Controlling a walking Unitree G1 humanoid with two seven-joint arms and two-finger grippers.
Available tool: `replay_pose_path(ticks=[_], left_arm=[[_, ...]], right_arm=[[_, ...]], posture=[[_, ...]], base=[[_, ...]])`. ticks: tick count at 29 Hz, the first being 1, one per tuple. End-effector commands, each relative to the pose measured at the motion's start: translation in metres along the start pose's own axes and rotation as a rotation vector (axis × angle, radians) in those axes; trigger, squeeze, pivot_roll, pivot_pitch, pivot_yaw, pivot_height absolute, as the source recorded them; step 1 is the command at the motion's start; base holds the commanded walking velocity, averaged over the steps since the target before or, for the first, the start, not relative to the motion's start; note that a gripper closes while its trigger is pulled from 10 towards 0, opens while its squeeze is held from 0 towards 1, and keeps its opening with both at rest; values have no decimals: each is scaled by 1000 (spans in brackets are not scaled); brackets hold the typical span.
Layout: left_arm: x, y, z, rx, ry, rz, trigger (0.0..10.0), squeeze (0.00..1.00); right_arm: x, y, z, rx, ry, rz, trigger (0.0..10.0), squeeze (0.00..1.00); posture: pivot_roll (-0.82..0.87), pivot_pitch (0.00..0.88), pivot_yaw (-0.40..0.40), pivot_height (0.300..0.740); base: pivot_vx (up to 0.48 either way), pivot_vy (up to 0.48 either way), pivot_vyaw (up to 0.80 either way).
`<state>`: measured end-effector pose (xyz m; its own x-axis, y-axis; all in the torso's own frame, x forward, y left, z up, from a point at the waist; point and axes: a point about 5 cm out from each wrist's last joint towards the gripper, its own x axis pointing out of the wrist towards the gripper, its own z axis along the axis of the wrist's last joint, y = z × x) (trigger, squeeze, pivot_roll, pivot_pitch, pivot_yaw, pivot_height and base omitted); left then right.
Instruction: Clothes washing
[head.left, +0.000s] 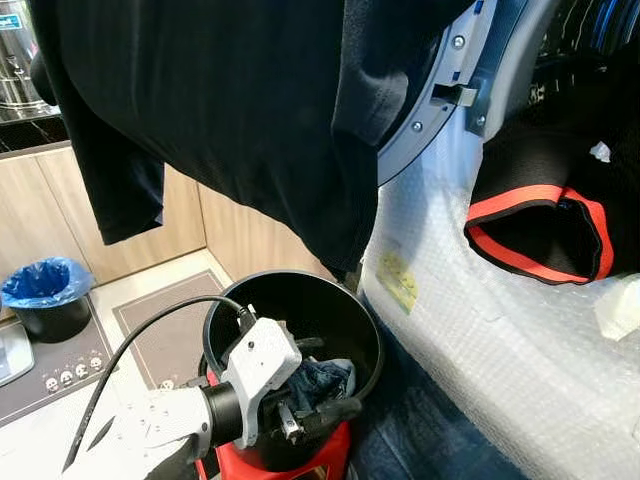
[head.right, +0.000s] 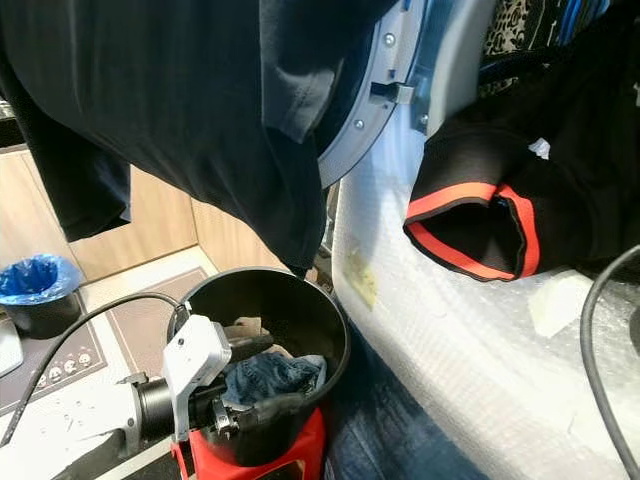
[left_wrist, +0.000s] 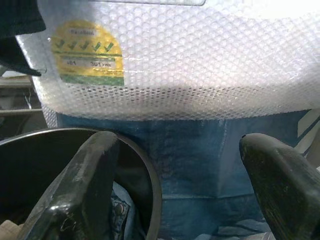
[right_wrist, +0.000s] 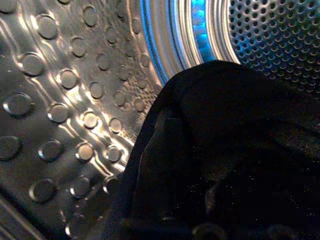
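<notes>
1. Two claws to watch: your left claw (head.left: 318, 418) sits at the rim of the black bucket (head.left: 225, 320), fingers spread apart and holding nothing
2. Blue denim (head.right: 270, 375) lies inside that bucket
3. Your right claw is in the washer drum (right_wrist: 75, 100) against dark cloth (right_wrist: 235, 150); you cannot tell its fingers' state
4. A black shirt (head.left: 250, 110) hangs over the washer door (head.left: 440, 100)
</notes>
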<state>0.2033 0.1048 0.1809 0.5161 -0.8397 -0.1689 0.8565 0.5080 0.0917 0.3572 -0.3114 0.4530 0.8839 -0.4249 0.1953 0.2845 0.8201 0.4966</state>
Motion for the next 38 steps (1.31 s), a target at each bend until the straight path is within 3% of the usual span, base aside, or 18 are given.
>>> replay_pose_path(ticks=[1, 6, 12, 19, 23, 25, 26, 27, 28, 29, 33, 38], left_arm=[[-8, -20, -2, -68, 7, 21, 10000, 0], [-12, -28, -2, -99, 17, 38, 10000, 0], [-17, -37, -5, -132, 34, 59, 10000, 0], [-20, -42, -3, -156, 39, 86, 10000, 0], [-21, -42, -3, -161, 47, 91, 10000, 0], [-20, -41, -2, -159, 46, 84, 10000, 0], [-20, -41, -2, -159, 45, 82, 10000, 0], [-20, -40, -2, -159, 46, 81, 10000, 0], [-20, -40, -2, -159, 46, 81, 10000, 0], [-18, -38, -2, -157, 43, 75, 10000, 0], [-13, -33, 0, -142, 33, 64, 10000, 0], [-13, -25, 0, -125, 38, 60, 10000, 0]], right_arm=[[-8, -10, 51, 59, -262, -149, 10000, 0], [-12, -17, 65, 42, -343, -203, 10000, 0], [-15, -44, 72, -43, -405, -320, 10000, 0], [-13, -45, 68, -195, -420, -322, 10000, 0], [-4, -29, 42, -336, -271, -186, 10000, 0], [-1, -29, 33, -397, -213, -154, 10000, 0], [0, -29, 29, -443, -188, -137, 10000, 255], [0, -31, 25, -460, -173, -130, 10000, 867], [0, -31, 25, -460, -173, -130, 10000, 867], [1, -37, 18, -457, -142, -144, 10000, 1000], [1, -57, 3, -465, -93, -208, 10000, 1000], [-8, -56, 4, -548, -149, -168, 10000, 1000]], posture=[[6, 135, -209, 740], [17, 166, -226, 740], [30, 195, -242, 740], [37, 200, -238, 740], [23, 200, -228, 740], [11, 196, -222, 740], [6, 195, -220, 740], [-7, 192, -215, 740], [-7, 192, -215, 740], [-20, 186, -210, 740], [-33, 174, -198, 740], [-49, 161, -180, 740]], base=[[0, 0, 0], [0, 0, 0], [0, 0, 0], [0, 0, 0], [0, 0, 0], [0, 0, 0], [0, 0, 0], [0, 0, 0], [0, 0, 0], [0, 0, 0], [0, 0, 0], [0, 0, 0]])
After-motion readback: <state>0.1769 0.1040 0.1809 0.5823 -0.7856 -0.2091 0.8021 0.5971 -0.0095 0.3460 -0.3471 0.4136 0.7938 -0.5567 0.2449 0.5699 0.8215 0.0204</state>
